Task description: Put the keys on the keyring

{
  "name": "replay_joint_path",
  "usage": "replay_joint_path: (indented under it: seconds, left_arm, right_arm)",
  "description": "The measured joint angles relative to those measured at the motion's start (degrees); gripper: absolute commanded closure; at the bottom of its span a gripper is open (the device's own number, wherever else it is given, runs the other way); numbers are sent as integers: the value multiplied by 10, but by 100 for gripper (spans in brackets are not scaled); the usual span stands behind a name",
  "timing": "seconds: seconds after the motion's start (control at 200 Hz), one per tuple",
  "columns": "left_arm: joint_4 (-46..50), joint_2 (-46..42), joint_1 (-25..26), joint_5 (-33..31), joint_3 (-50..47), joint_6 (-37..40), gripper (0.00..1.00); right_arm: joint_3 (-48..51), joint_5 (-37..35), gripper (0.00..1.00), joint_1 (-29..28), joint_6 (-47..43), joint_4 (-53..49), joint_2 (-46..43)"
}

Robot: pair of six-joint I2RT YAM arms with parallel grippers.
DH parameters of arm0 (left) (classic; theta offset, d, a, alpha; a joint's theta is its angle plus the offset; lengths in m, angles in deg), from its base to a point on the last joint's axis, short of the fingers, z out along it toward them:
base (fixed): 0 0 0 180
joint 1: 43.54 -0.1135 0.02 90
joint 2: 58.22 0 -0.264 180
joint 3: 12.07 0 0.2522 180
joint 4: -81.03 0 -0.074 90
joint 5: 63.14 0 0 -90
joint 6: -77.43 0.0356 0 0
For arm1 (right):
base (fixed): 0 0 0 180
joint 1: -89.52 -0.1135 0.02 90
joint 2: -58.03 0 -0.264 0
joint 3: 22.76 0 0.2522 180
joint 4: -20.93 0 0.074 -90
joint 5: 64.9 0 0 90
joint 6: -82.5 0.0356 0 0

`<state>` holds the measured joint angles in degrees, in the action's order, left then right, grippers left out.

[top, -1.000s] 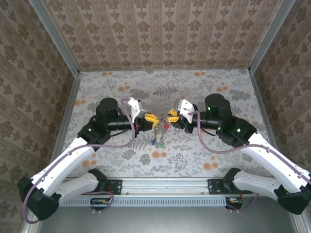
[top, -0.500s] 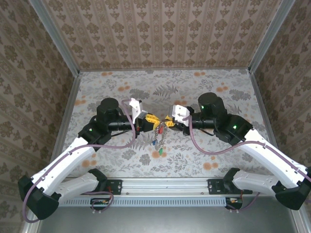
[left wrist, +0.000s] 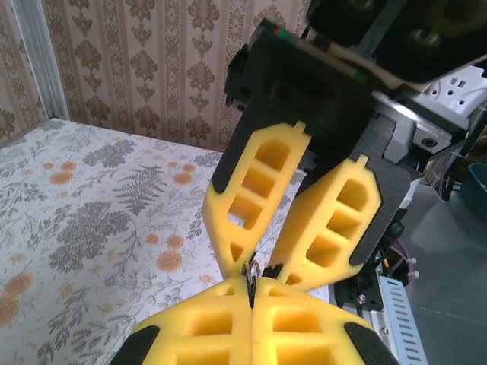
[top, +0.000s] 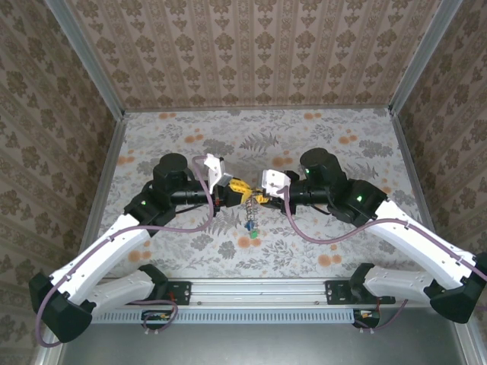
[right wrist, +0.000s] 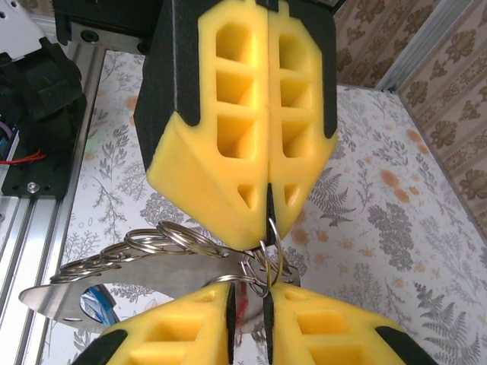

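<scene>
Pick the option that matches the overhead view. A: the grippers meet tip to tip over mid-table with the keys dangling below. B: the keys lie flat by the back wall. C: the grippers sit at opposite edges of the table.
A: the left gripper and the right gripper meet fingertip to fingertip on the keyring, and the keys hang beneath them.

Left claw [top: 243, 190] nose-to-nose with right claw [top: 257, 198]

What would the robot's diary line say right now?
left end effector: shut on keyring | right end effector: part open around keyring, tip to tip with left | keys: dangling below both
</scene>
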<state>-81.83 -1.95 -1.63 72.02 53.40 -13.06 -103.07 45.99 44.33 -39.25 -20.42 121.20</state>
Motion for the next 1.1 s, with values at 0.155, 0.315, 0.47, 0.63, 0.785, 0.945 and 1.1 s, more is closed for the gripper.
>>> replay_joint_path:
  seconds: [0.155, 0.315, 0.47, 0.63, 0.785, 0.945, 1.1]
  left_arm:
    - [-14, 0, 8, 0, -2, 0, 100]
    - [-22, 0, 9, 0, -4, 0, 100]
    - [-36, 0, 12, 5, -5, 0, 100]
    - [-39, 0, 13, 14, -5, 0, 100]
    - [-39, 0, 16, 19, -5, 0, 100]
    - [-39, 0, 17, 29, -5, 0, 100]
    - [-39, 4, 19, 33, -5, 1, 100]
  right_arm:
    - [10, -7, 77, -4, 10, 18, -1]
    - [37, -5, 74, 5, 38, 52, -18]
    - [44, 18, 74, 18, 60, 64, -29]
    - [44, 45, 83, 22, 67, 63, -29]
    - [44, 71, 82, 26, 67, 58, -29]
    - [44, 93, 86, 30, 68, 55, -29]
    - [44, 111, 90, 39, 69, 49, -29]
